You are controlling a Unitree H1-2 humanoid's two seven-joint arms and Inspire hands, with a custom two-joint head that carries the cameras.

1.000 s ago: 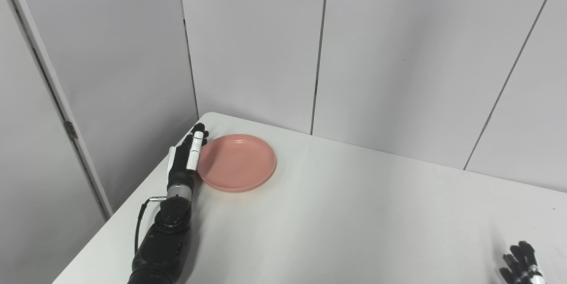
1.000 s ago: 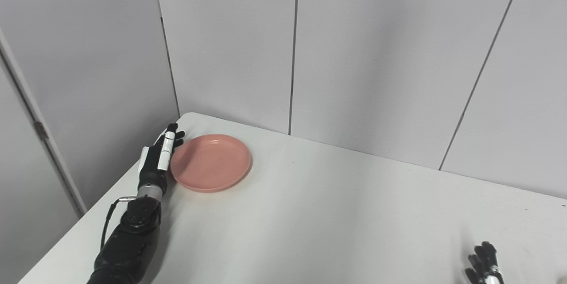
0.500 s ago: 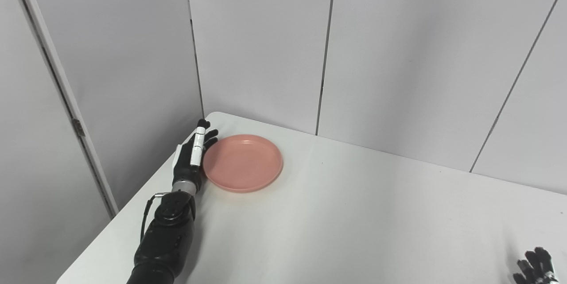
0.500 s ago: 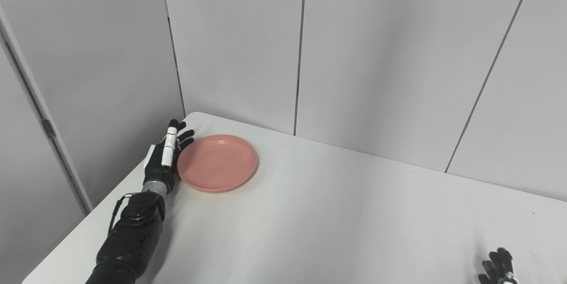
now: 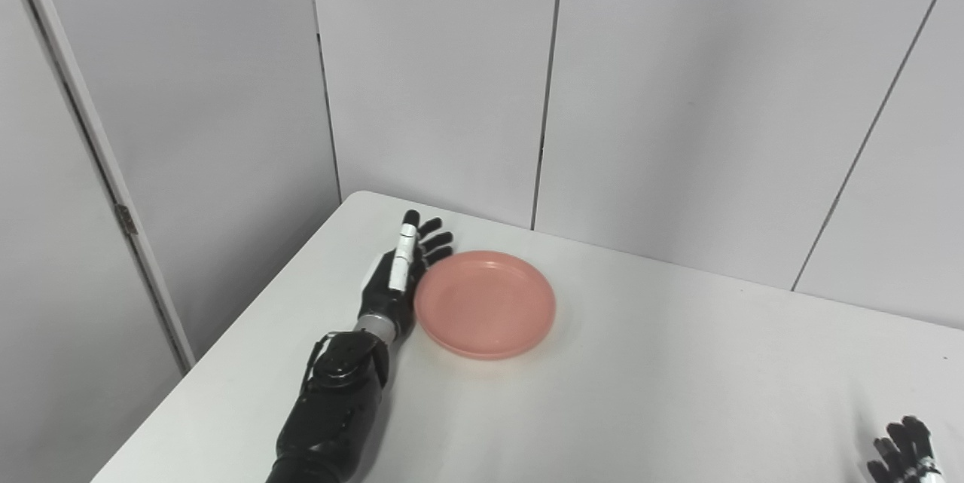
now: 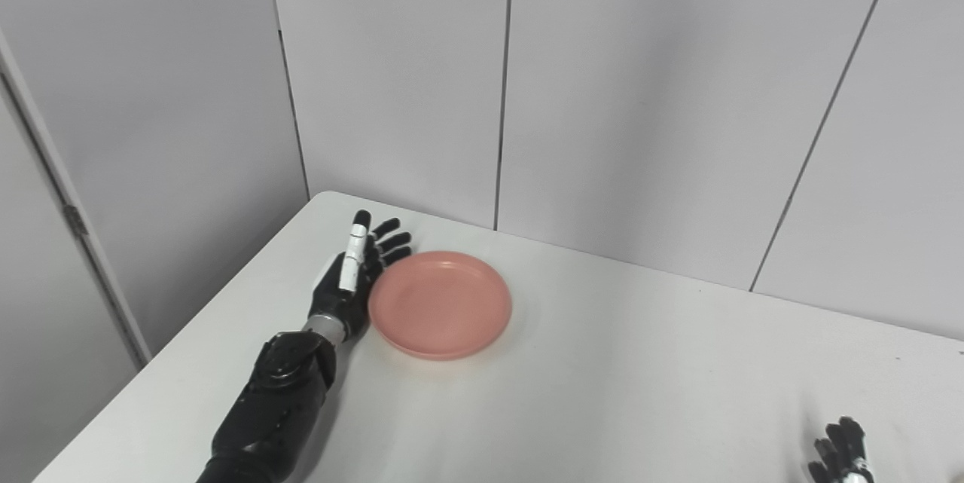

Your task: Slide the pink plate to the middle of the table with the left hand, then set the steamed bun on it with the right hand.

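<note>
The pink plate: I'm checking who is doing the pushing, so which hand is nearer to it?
Left. The left hand stands flat against the left rim of the pink plate, fingers apart. The right hand is far off at the table's near right.

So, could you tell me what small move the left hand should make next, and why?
Probably keep pushing the pink plate rightward. The left hand, open and edge-on, sits against the plate's left rim, and the plate lies on the left part of the table, short of its middle.
</note>
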